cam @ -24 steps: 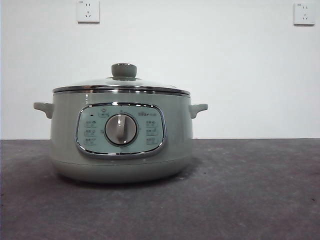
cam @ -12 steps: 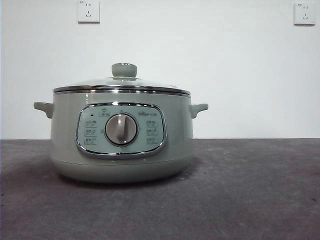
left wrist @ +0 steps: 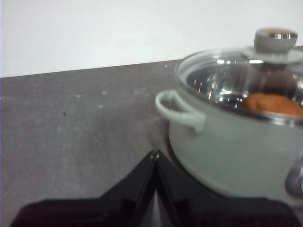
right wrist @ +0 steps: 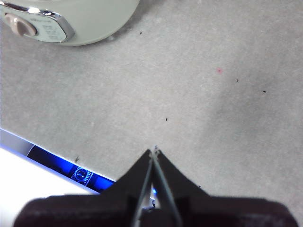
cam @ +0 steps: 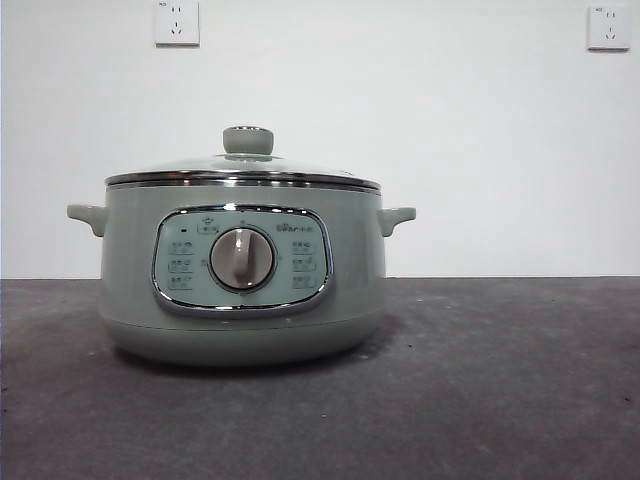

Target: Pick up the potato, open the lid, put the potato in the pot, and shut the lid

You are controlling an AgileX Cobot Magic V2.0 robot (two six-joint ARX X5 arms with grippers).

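and there's the potato (left wrist: 273,103) down inside the pot (cam: 243,275), orange through the glass at the right of the left wrist frame. lid (cam: 243,168) seated square on the rim, so the job looks done. left end effector (left wrist: 155,153) pinched together beside the pot; right end effector (right wrist: 154,150) also closed, empty, over bare counter (cam: 500,380).

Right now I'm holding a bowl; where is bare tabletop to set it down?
Bare table lies between the pot and the picture's right edge, and in front of the pot. Only the pot's own spot is taken.
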